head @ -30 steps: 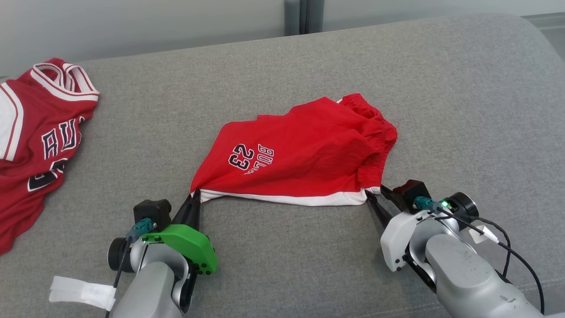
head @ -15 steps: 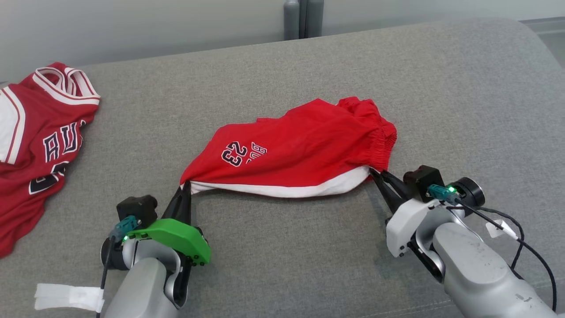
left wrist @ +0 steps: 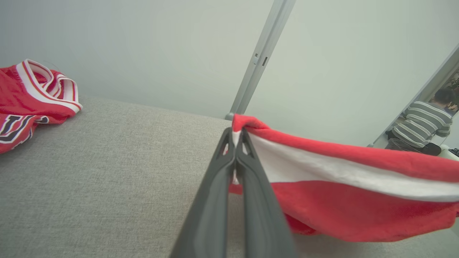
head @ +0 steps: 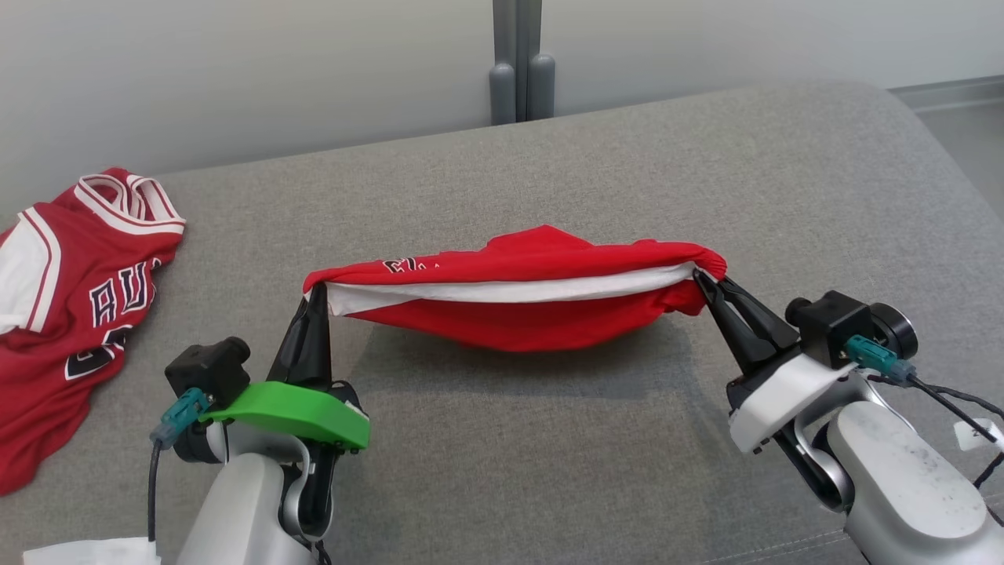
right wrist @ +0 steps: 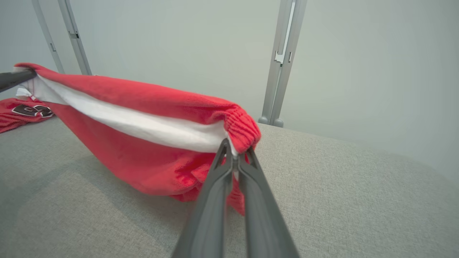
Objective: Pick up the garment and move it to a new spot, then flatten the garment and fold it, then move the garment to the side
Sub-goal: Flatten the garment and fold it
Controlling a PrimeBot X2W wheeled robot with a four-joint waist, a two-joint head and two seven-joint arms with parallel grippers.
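One jersey (head: 74, 329) left of shorts (head: 533, 326)

Bare couch (head: 706, 157) lies beyond and right of the shorts (head: 533, 326); jersey (head: 70, 298) blocks left.

Head camera looks forward and down on the couch (head: 549, 439) from above, at a moderate remove; each wrist camera sits low and close at one end of the shorts (head: 533, 314), facing the wall (head: 235, 71); all three share shorts, jersey (head: 70, 298) and post (head: 518, 71).
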